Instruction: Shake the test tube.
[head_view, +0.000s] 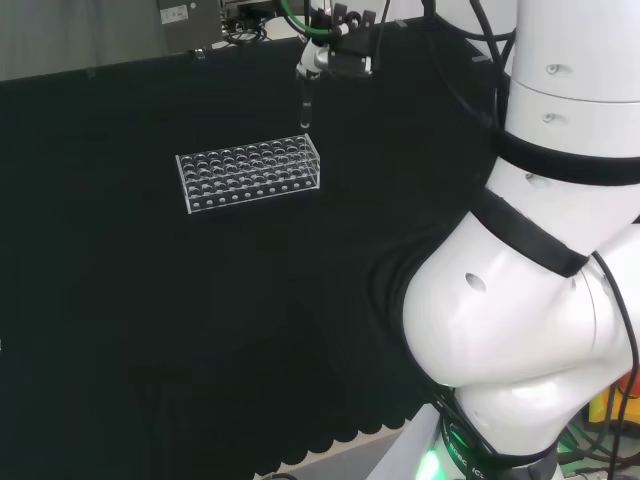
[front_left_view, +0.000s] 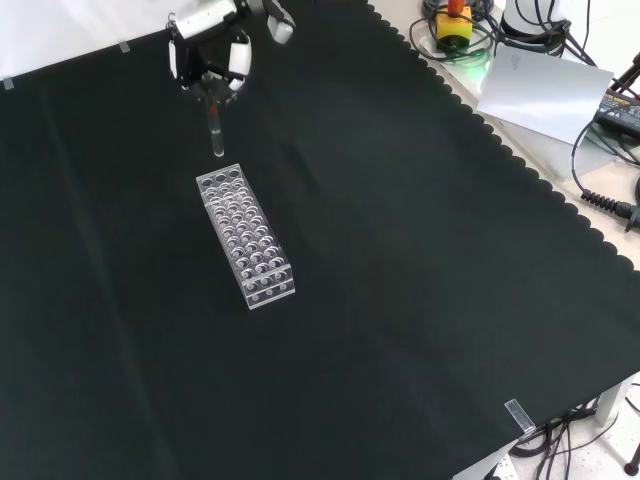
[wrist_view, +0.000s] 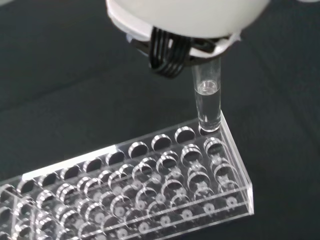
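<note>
Right, the hand has its fingers pinched on the top of the tube, and the tube hangs upright in the air, clear of the rack. In the front view it sits just past the rack's far end; in the head view it hovers above the rack's right-hand end, up near the back edge of the cloth. From the wrist, the tube's rounded bottom appears over a corner hole, well above the rack top and, as far as I can judge, not seated in it. There's clear liquid in there, with the surface line showing a little below the fingers.

So which step is this? I'd call it the tube brought over the rack, about to be lowered into a hole. The rack looks empty otherwise, rows of open holes and nothing standing in them.

What next calls for: lining up with the hole first, I'd say, so the tube's bottom can't clip the rack's edge, then a slow lowering with the tube kept near upright, since its mouth is hidden behind the fingers and I can't tell whether it's capped. The liquid could slop out if it tips too far.

Writing? None readable on tube or rack.
</note>
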